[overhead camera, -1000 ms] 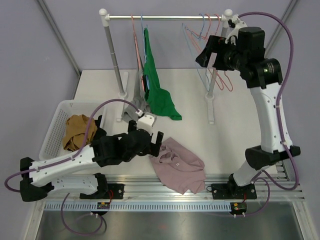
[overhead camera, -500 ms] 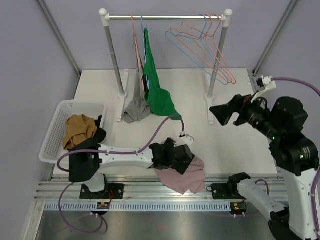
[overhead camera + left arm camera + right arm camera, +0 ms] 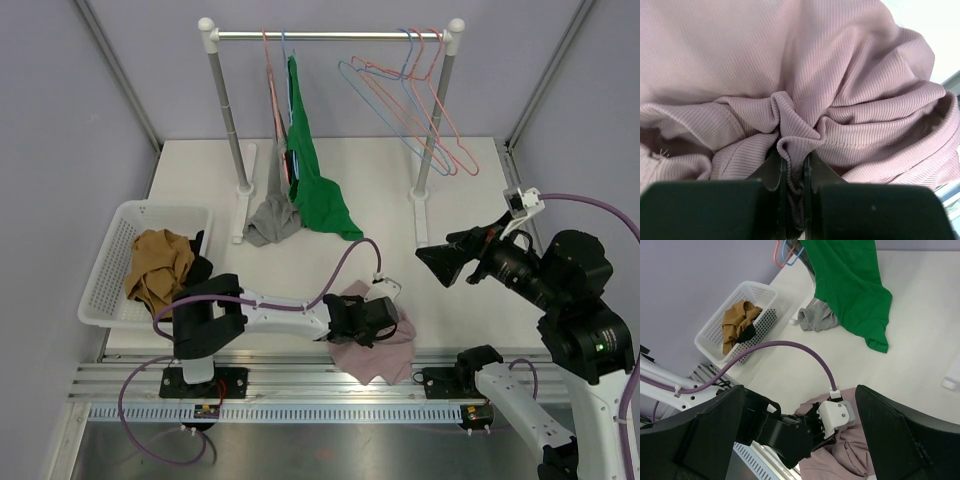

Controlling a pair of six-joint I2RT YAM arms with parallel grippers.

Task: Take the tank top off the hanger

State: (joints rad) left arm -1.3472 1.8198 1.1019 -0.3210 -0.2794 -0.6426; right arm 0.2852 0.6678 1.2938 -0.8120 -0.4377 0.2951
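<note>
Pink tank top (image 3: 392, 347) is bunched on the table (image 3: 400, 190) and pinched tight by the left gripper (image 3: 794, 167). The right gripper (image 3: 433, 263) is held open in the air.

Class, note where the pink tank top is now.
In the top view the pink tank top lies crumpled at the near edge of the table, a fold pinched by the left gripper, in front of the hanging green shirt.

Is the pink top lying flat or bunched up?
Bunched up. The left hand pinches a fold of the pink top, with creases radiating from it.
</note>
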